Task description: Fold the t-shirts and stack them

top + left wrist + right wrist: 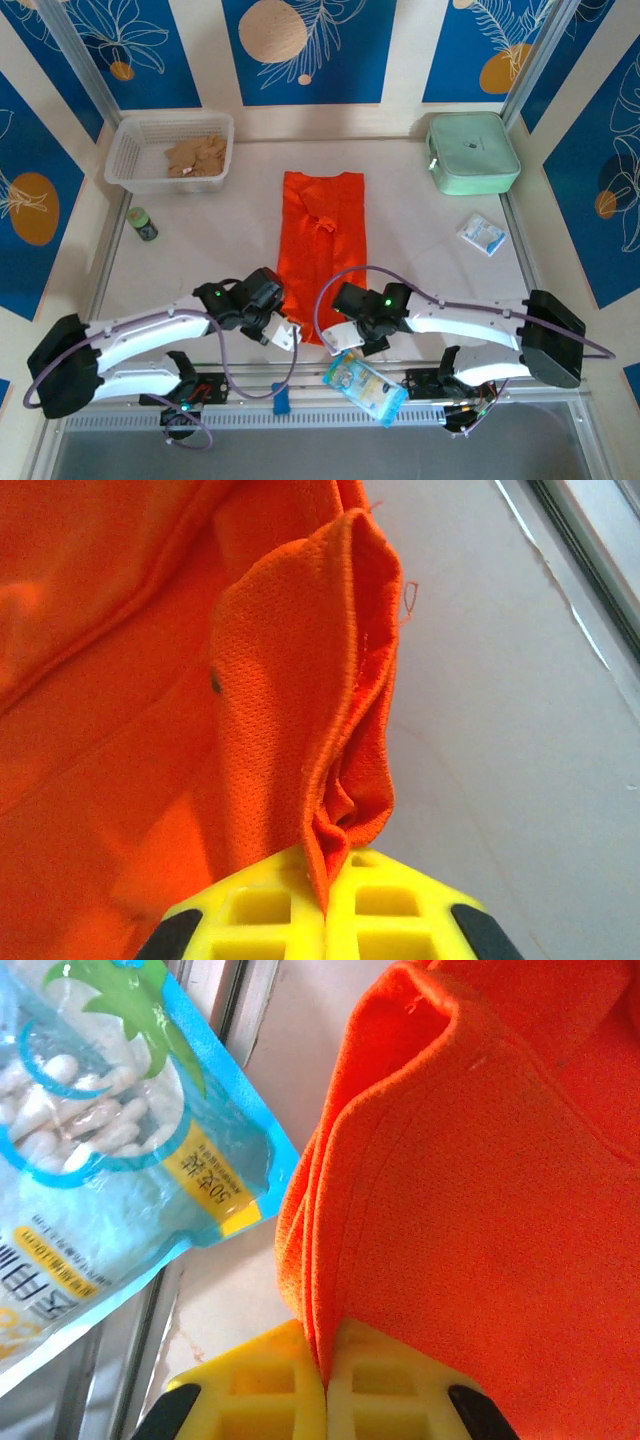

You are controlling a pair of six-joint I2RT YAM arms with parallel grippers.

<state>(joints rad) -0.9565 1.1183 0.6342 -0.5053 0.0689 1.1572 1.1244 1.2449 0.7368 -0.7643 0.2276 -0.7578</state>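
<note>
Pinching the t-shirt (480, 1210) hem, right fingers (260, 1385) sit beside a snack packet (100, 1160).

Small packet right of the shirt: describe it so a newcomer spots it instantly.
Start at the mint-green case in the far right corner of the table. Toward the near edge from it, right of the orange t-shirt, lies a small packet. It is white with blue print, far smaller than the blue snack bag at the near edge.
</note>
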